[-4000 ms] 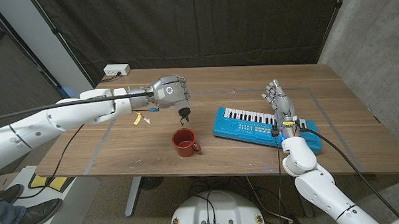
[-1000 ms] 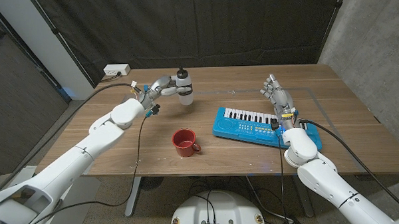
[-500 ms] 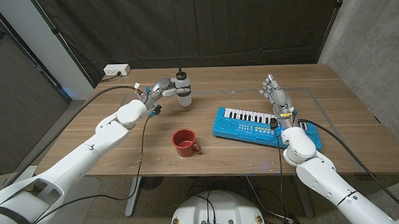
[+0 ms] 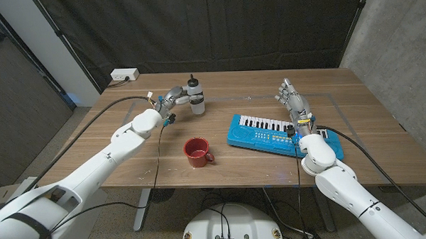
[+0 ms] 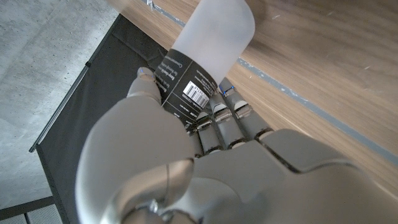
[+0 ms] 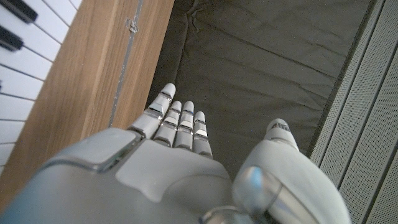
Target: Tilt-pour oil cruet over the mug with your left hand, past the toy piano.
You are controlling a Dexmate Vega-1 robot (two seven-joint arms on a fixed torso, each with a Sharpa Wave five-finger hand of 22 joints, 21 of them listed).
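Table (image 4: 257, 175): wood-grain top, matt, smooth, with thin pale tape-like lines across it. Oil cruet (image 4: 196, 101): frosted translucent plastic body, black cap, glossy black paper-like label with a white barcode patch; the left wrist view shows the same. Left hand (image 4: 171, 97): smooth silver-grey shell, satin sheen, metal or plastic unclear. Right hand (image 4: 293, 102): same finish. Arms: glossy white plastic shells, black cables. Mug (image 4: 197, 152): red, glossy, looks ceramic. Toy piano (image 4: 281, 134), centre right: glossy blue plastic, white and black keys. Backdrop, upper frame: black cloth, matt, creased. Wall, upper right: rough grey concrete.
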